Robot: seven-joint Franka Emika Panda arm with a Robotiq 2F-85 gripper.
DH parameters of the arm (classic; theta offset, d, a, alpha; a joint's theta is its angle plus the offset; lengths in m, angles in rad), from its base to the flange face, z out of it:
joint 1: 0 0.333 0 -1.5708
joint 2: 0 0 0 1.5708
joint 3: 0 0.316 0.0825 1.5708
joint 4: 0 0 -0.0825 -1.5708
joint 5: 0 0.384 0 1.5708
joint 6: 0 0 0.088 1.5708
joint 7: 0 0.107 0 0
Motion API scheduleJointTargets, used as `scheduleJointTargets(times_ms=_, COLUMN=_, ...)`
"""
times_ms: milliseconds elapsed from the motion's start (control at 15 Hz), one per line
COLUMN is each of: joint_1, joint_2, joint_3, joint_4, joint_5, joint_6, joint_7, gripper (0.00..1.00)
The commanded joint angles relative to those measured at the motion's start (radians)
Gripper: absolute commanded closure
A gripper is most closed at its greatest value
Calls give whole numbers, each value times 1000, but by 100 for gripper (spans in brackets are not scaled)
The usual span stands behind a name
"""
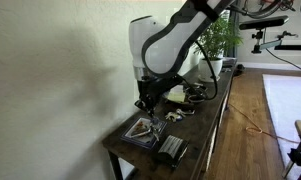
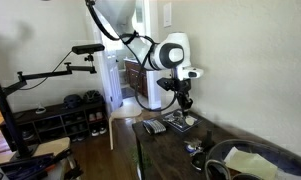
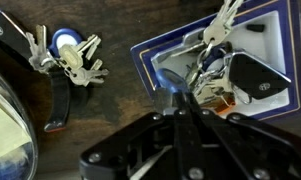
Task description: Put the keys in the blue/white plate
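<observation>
The blue/white plate (image 3: 155,62) is square with a dark blue rim and lies at the upper right of the wrist view. A bunch of silvery keys (image 3: 216,38) lies splayed on it beside a black car fob (image 3: 258,78). My gripper (image 3: 180,98) hangs a little above the plate's near rim with its fingers closed together and a blue tag between them. In both exterior views the gripper (image 1: 145,103) (image 2: 183,103) is just above the plate (image 1: 142,130) (image 2: 180,124) on the dark table.
A second bunch of keys with a blue tag and black strap (image 3: 72,58) lies on the table left of the plate. A clear glass bowl holding pale-yellow papers (image 3: 5,125) is at the far left. A black ribbed object (image 1: 173,150) sits near the table's end.
</observation>
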Motion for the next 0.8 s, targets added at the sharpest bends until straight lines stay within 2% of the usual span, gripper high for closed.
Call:
scheduleJointTargets(times_ms=0, joint_1=-8, joint_2=33, joint_3=18, joint_4=36, joint_5=26, joint_6=-40, joint_7=-57, gripper=97)
scheduleJointTargets(times_ms=67, joint_1=-9, joint_2=37, joint_3=23, joint_4=36, joint_5=30, joint_6=-38, joint_7=-71, gripper=94)
scheduleJointTargets(times_ms=133, joint_1=-9, joint_2=40, joint_3=26, joint_4=34, joint_5=29, joint_6=-32, joint_7=-84, gripper=77)
scheduleJointTargets(times_ms=200, joint_1=-5, joint_2=40, joint_3=26, joint_4=34, joint_5=26, joint_6=-33, joint_7=-87, gripper=69)
scheduleJointTargets(times_ms=267, joint_1=-2, joint_2=39, joint_3=26, joint_4=34, joint_5=24, joint_6=-37, joint_7=-90, gripper=68)
scheduleJointTargets(times_ms=733, joint_1=-12, joint_2=0, joint_3=19, joint_4=16, joint_5=37, joint_6=-60, joint_7=-83, gripper=23)
